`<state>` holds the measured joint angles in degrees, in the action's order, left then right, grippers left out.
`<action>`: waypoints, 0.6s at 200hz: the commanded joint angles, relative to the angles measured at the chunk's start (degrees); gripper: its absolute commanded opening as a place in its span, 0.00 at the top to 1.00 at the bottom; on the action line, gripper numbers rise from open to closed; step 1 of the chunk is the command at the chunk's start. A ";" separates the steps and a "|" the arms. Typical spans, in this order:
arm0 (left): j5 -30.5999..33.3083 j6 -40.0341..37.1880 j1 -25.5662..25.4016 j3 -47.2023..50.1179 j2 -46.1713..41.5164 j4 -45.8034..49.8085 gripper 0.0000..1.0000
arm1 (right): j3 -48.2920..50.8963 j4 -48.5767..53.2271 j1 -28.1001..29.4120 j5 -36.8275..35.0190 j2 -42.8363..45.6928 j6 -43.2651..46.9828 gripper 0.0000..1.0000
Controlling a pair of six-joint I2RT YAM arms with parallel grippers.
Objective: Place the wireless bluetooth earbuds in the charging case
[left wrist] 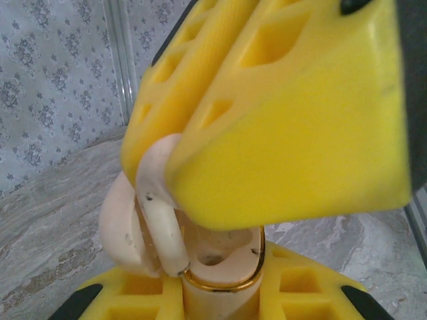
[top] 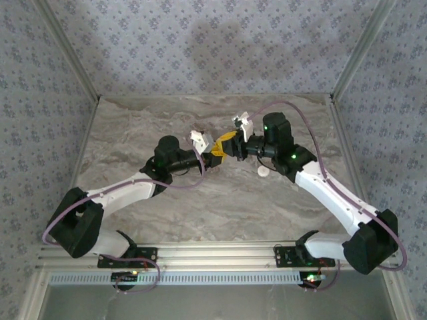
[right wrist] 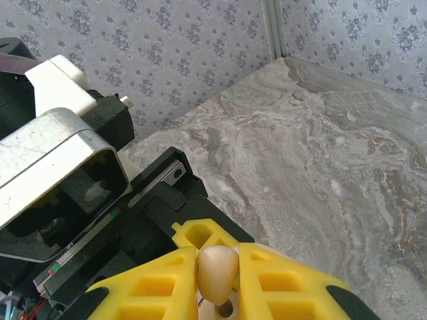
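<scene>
Charging case [left wrist: 223,263] clamped in the jaws of the left gripper [top: 215,159], above the desk [top: 200,210].
Right gripper [top: 234,145] at its 2 o'clock, jaws pinching an earbud [right wrist: 217,263] just over the case.

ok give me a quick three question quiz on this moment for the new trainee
1. True or false: the charging case sits untouched on the table.
2. What does the right gripper pinch? A) nothing B) an earbud C) the case
3. Fill in: the case's lid is ____.
Key: 1 false, the left gripper clamps it; 2 B; 3 open.
</scene>
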<state>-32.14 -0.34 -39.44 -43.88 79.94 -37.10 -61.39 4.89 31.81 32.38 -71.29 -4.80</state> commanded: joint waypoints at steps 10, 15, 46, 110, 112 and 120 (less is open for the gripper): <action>-0.52 0.58 -0.32 -2.27 -1.29 -3.22 0.81 | 1.05 3.12 -0.30 0.55 1.71 1.82 0.80; -0.47 0.59 -0.33 -2.26 -1.24 -3.10 0.81 | 1.01 3.04 -0.41 0.66 1.97 1.73 0.79; 0.80 -0.16 -0.36 -2.25 -1.15 -1.14 0.81 | 1.00 -0.79 -0.79 1.62 3.32 -0.85 0.79; 1.38 -0.58 -0.30 -1.47 -2.05 -1.30 0.81 | 1.35 -0.01 -1.03 2.34 3.27 -0.92 0.79; 1.38 -0.59 -0.33 -1.47 -2.06 -1.37 0.81 | 1.35 0.02 -0.98 2.34 3.19 -0.92 0.79; 1.37 -0.48 -0.32 -1.56 -2.14 -1.39 0.81 | 1.36 0.31 -0.88 2.42 2.92 -0.84 0.79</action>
<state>-30.59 -0.56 -39.55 -43.90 79.92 -37.08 -60.55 4.93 31.00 33.47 -68.45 -5.10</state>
